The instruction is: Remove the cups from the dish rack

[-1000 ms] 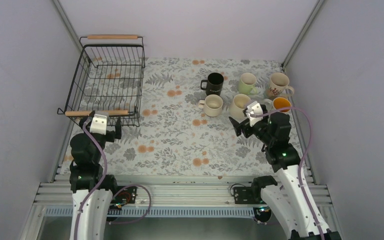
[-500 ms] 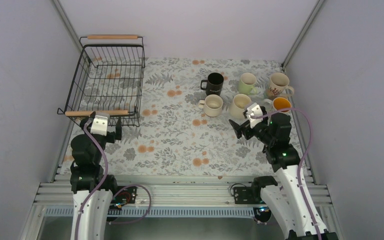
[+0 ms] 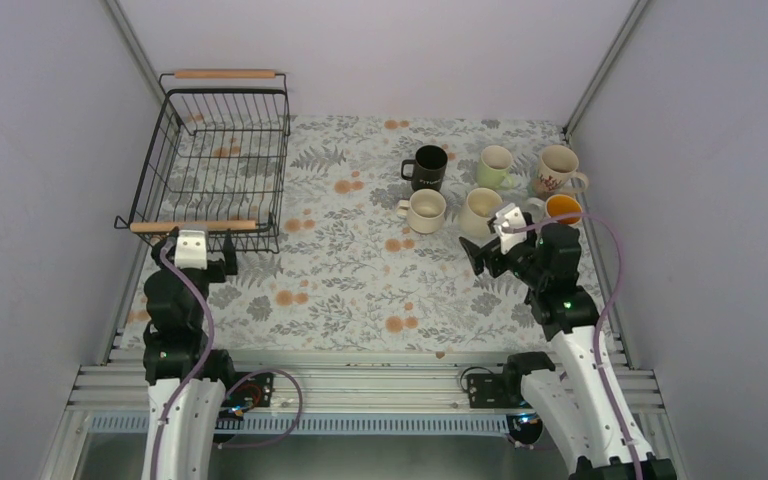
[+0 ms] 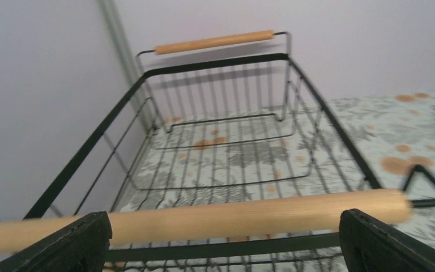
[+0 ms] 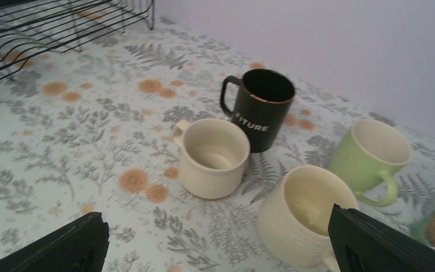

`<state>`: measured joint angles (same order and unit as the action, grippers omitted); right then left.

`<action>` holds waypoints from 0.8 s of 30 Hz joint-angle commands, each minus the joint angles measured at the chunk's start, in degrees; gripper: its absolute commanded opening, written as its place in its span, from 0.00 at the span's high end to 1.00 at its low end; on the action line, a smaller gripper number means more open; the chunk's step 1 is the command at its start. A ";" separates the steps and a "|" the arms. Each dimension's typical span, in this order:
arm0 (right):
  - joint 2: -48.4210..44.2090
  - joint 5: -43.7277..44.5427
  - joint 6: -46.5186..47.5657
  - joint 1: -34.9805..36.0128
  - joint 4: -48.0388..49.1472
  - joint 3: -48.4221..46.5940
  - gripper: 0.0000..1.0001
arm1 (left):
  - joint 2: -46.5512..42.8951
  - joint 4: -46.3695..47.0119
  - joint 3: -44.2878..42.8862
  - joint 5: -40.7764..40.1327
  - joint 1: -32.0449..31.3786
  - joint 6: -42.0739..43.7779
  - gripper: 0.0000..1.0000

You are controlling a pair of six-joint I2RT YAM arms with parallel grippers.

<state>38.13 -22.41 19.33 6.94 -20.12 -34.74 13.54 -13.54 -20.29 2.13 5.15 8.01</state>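
Top external view shows the dish rack [image 3: 225, 92] empty at far left and all six cups [image 3: 427, 210] upright on the table [image 3: 340, 285] at far right, so unloading looks finished, with the left gripper [image 4: 226, 245] and right gripper [image 5: 221, 249] both spread wide, holding nothing.

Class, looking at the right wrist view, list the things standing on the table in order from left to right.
dish rack → plain cream mug → black mug → ribbed cream mug → pale green mug
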 commanded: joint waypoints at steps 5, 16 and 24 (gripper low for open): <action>-4.35 8.18 -3.14 -0.87 10.92 6.29 0.00 | 2.87 4.59 2.00 -6.17 0.30 -3.77 0.00; -16.30 3.65 -5.45 -0.85 11.05 12.97 0.01 | -2.85 2.95 2.71 -1.58 0.22 -3.20 0.00; -16.63 5.22 -7.05 -0.83 11.05 13.00 0.07 | -2.41 2.52 2.43 -0.23 0.23 -3.15 0.00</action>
<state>22.52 -18.09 14.04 6.61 -10.35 -22.46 11.62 -11.42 -17.82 0.78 5.26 5.06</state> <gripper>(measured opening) 0.932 0.999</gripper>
